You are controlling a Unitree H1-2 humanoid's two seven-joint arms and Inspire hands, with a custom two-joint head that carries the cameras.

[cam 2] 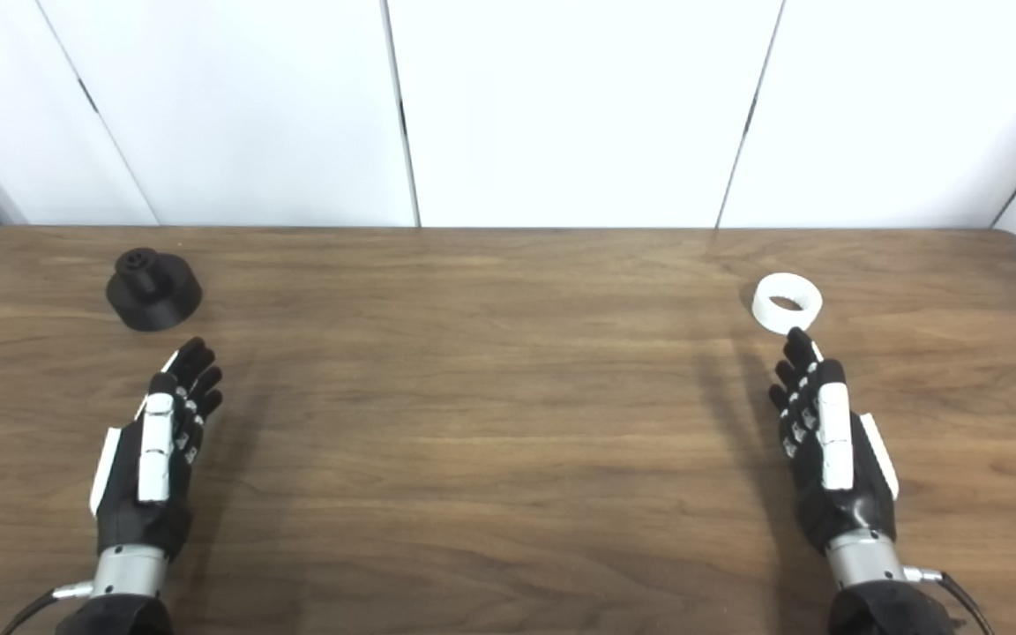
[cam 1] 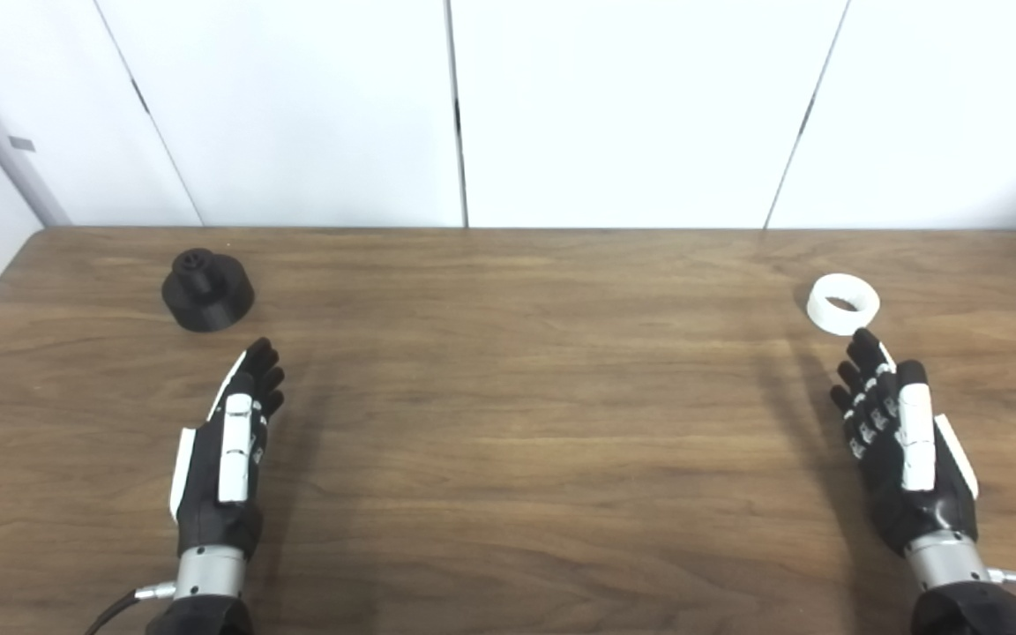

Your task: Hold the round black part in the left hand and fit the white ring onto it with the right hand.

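The left hand [cam 1: 230, 450] lies released on the brown wood-grain table [cam 1: 526, 414], fingers extended and empty, near but clear of the round black plastic part [cam 1: 207, 290] with its raised centre hub, which stands at the far left. Far right, the right hand [cam 1: 900, 445] is likewise released and empty, fingertips just short of the white plastic ring [cam 1: 842, 303] lying flat. Neither piece is grasped, so pickup and fitting both remain; the palms are hidden, the forearms cropped.
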